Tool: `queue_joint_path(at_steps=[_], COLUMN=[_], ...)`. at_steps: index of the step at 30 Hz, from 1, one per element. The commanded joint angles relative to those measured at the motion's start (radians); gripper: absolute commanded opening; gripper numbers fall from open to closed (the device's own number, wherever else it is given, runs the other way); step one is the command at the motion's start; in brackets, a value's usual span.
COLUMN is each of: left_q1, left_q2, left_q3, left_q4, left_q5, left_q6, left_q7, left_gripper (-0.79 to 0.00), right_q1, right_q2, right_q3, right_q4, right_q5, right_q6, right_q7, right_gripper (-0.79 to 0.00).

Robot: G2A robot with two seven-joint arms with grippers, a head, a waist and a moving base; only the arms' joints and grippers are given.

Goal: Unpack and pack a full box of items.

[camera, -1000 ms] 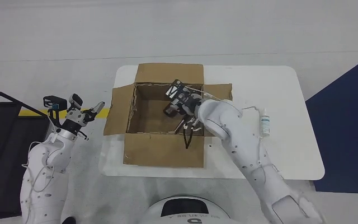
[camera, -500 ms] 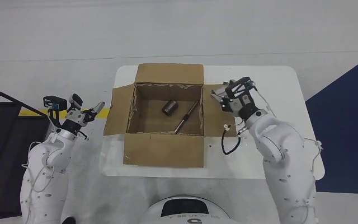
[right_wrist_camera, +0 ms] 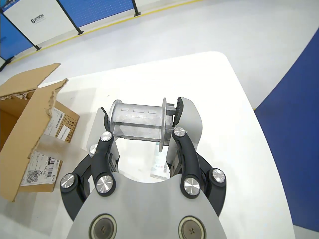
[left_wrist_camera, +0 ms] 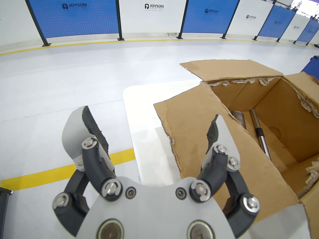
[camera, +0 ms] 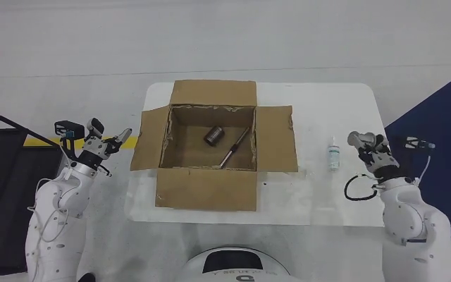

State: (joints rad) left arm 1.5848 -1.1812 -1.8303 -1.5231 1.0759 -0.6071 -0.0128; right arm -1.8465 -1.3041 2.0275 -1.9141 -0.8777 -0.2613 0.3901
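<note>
Your right gripper (right_wrist_camera: pixel 141 108) is clamped end to end on a ribbed metal spool (right_wrist_camera: pixel 137 121) over the table (camera: pixel 317 197) edge, and a small bottle (camera: pixel 334 153) lies just beside it, on its box side. Your left gripper (left_wrist_camera: pixel 150 113) hangs spread and empty next to the open box (camera: pixel 211 190), which holds a dark cylinder (camera: pixel 213 134) and a rod (camera: pixel 235 146).

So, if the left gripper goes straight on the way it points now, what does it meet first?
Most likely the spread side flap of the cardboard box, directly ahead of the open left gripper, though their relative height is unclear.
</note>
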Motion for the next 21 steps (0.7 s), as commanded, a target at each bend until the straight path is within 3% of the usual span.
queue_joint_path(at_steps=[1,5,8,21], left_q1=[0.0,0.0,0.0,0.0], left_q2=[0.0,0.0,0.0,0.0], left_q3=[0.0,0.0,0.0,0.0], left_q4=[0.0,0.0,0.0,0.0], left_q5=[0.0,0.0,0.0,0.0], left_q6=[0.0,0.0,0.0,0.0], left_q7=[0.0,0.0,0.0,0.0], left_gripper=[0.0,0.0,0.0,0.0], right_q1=[0.015,0.08,0.128,0.284], right_q2=[0.005,0.02,0.032,0.066], right_q3=[0.032,0.091,0.105,-0.031], right_q4=[0.072,0.227,0.305,0.349], right_q5=[0.057,0.177,0.174,-0.194], right_q6=[-0.012,-0.089,-0.075,0.134], right_q7=[0.032,0.093,0.147,0.363], right_gripper=[-0.785,-0.785,-0.785,-0.785])
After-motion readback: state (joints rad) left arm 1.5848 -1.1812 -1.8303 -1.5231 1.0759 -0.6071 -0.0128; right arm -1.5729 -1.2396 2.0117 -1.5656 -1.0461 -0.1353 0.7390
